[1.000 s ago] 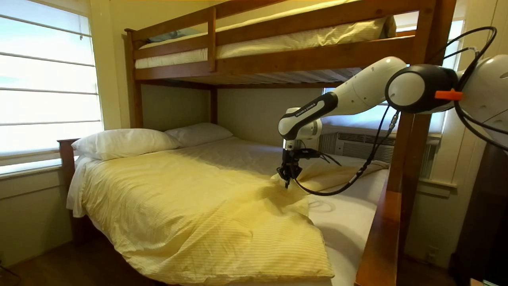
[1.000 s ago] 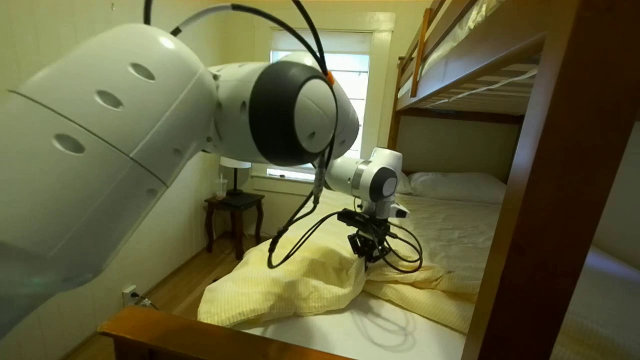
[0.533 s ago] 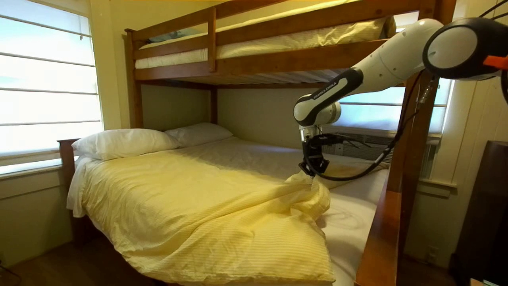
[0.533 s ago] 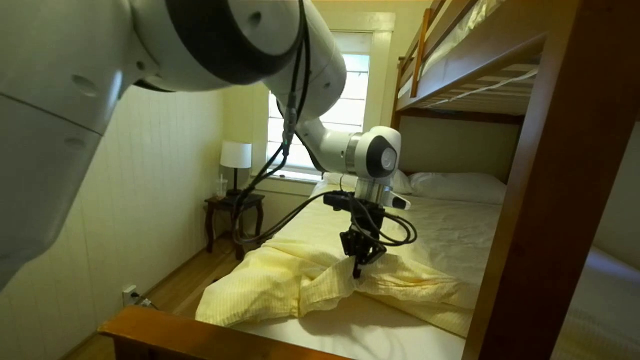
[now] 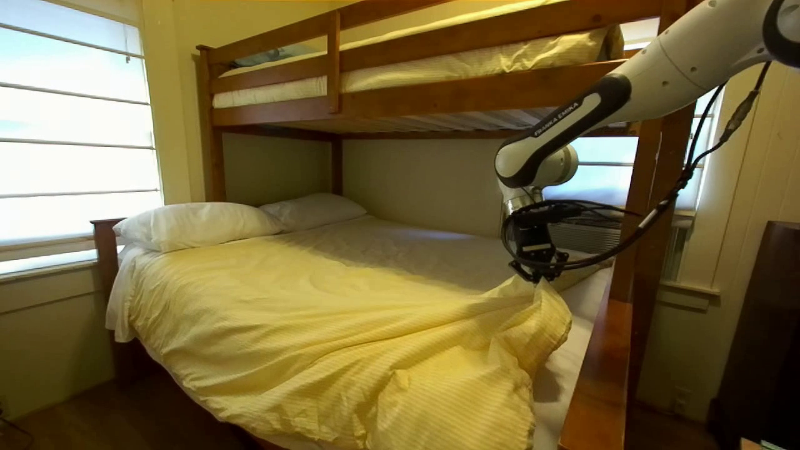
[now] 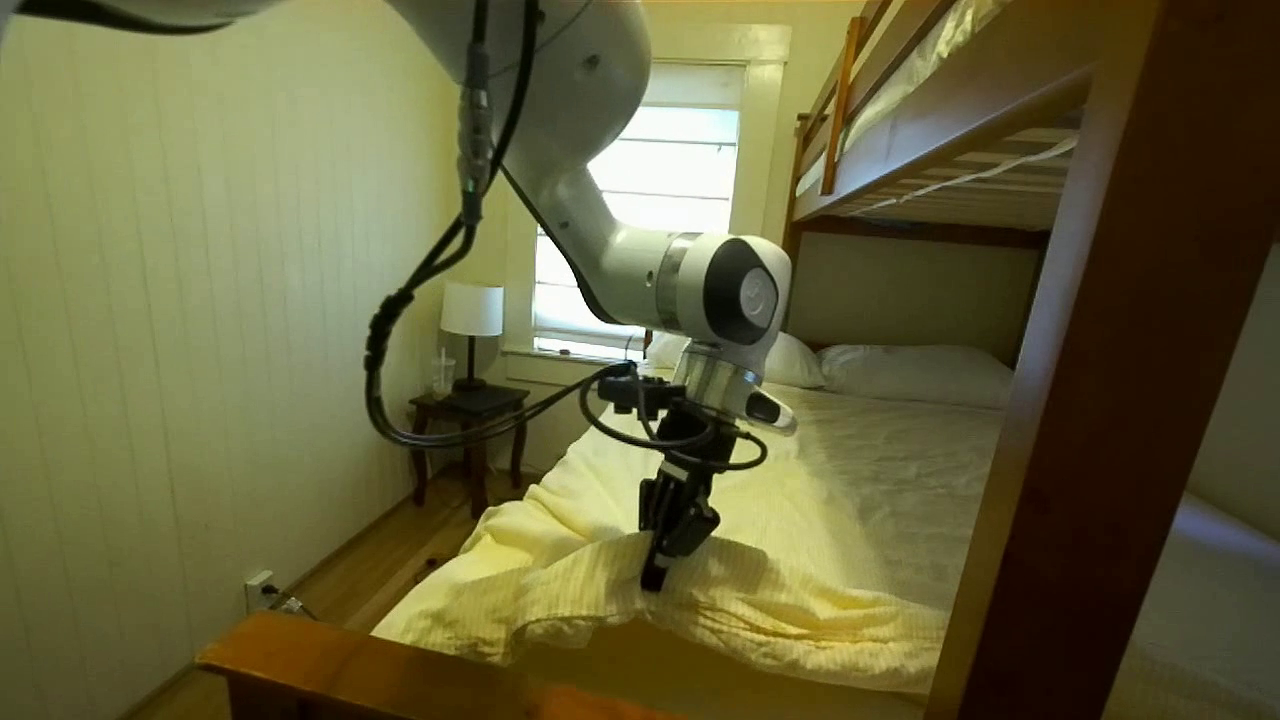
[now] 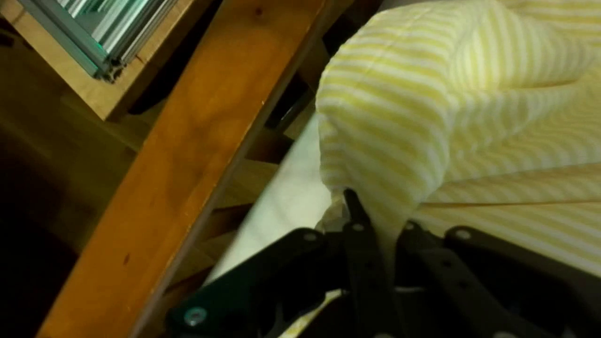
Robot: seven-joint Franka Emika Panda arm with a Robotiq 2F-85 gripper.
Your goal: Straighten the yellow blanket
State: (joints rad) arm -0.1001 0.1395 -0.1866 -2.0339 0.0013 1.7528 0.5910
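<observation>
The yellow blanket (image 5: 294, 312) covers most of the lower bunk, with long wrinkles running toward my gripper. It shows in both exterior views, here too (image 6: 770, 600), and its white and yellow stripes fill the right of the wrist view (image 7: 389, 108). My gripper (image 5: 539, 278) is shut on a bunched fold of the blanket's foot-end edge and holds it raised above the mattress. It points down, slightly tilted, in an exterior view (image 6: 655, 575). In the wrist view the fold passes between the fingers (image 7: 378, 225); one fingertip is hidden behind cloth.
The wooden footboard (image 7: 188, 164) runs close to the gripper, also in both exterior views (image 5: 600, 381) (image 6: 400, 670). A bed post (image 6: 1090, 400) and the upper bunk (image 5: 437, 94) frame the space. White pillows (image 5: 200, 225) lie at the head. White sheet (image 7: 296, 188) shows beside the footboard.
My gripper has pulled the blanket's edge toward the footboard and slightly up. More of the white sheet at the foot is now covered, and long creases have formed in the blanket.
</observation>
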